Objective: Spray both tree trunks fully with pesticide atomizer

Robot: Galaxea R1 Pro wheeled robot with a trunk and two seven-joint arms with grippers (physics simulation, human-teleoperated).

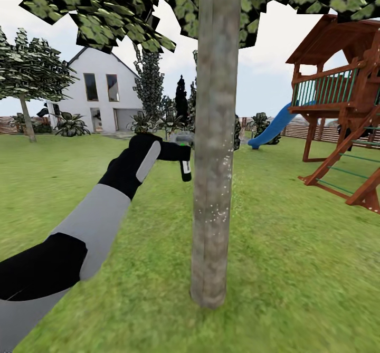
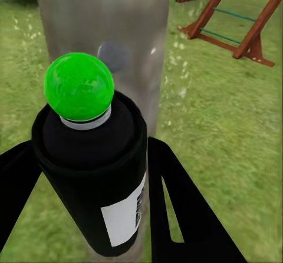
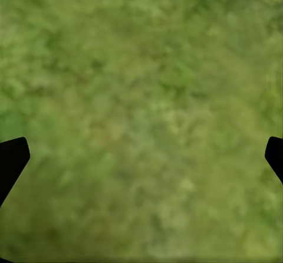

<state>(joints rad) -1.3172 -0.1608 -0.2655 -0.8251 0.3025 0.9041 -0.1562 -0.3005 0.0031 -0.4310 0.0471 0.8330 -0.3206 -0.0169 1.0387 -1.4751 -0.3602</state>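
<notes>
The near tree trunk (image 1: 212, 194) rises straight in front of me, mottled grey-brown, with pale specks on its right side. My left gripper (image 1: 182, 155) is held up just left of the trunk, shut on the pesticide atomizer (image 1: 185, 169). In the left wrist view the atomizer (image 2: 88, 174) is a black can with a white label and a round green top, held between the black fingers (image 2: 177, 204) of my left gripper (image 2: 94, 186) and aimed at the trunk (image 2: 106, 21) close behind it. A second tree (image 1: 25, 78) stands far off at the left. My right gripper (image 3: 141, 157) hangs open over blurred grass.
A wooden playset (image 1: 343, 105) with a blue slide (image 1: 272, 126) stands to the right. A white house (image 1: 100, 94), dark conifers (image 1: 150, 84) and shrubs line the far lawn, with a slat fence (image 1: 8, 125) behind. Grass surrounds the trunk.
</notes>
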